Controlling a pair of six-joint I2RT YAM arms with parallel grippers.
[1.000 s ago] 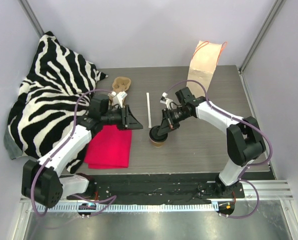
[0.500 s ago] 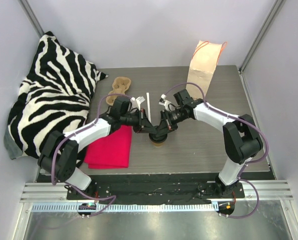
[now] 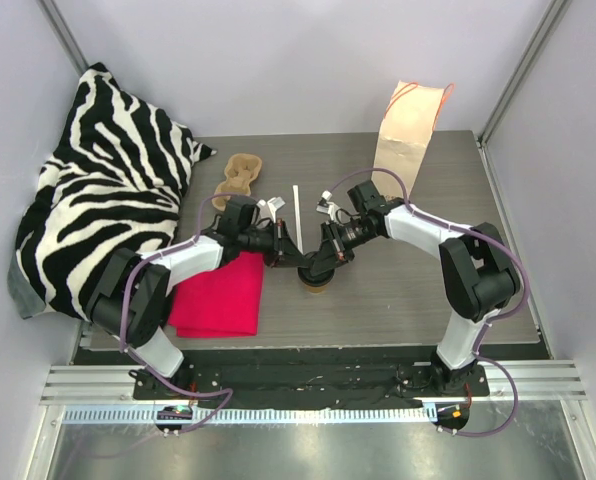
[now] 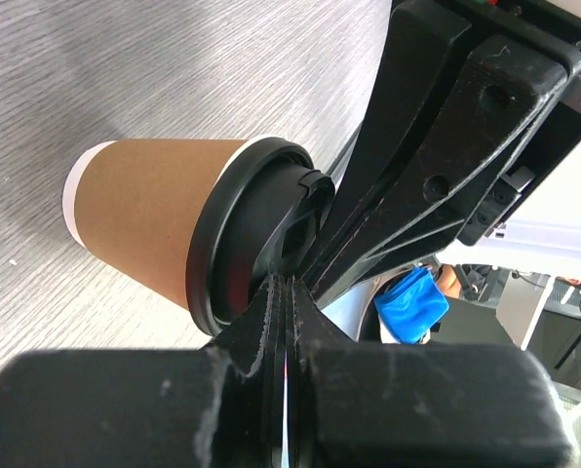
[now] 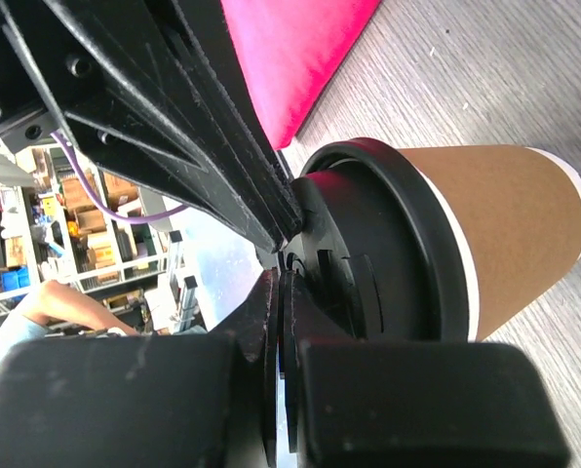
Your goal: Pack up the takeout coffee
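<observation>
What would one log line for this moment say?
cup: upright, lid on | left gripper: shut, tips at lid | right gripper: shut, tips at lid | bag: at back, cup not inside

We're looking at a grey wood-grain table [image 3: 398, 300], and on its left side a zebra cushion [image 3: 98, 190] sprawls over the edge, with a red cloth [image 3: 220, 295] lying flat just beside it at the near side. Further back we've got a pulp carrier [image 3: 238, 177], then a thin white stick [image 3: 297, 215] lying lengthwise near the middle, and a paper bag [image 3: 408, 130] standing at the far right. The cup [image 3: 316, 282] stands upright mid-table, right of the cloth and near the stick's near end.
</observation>
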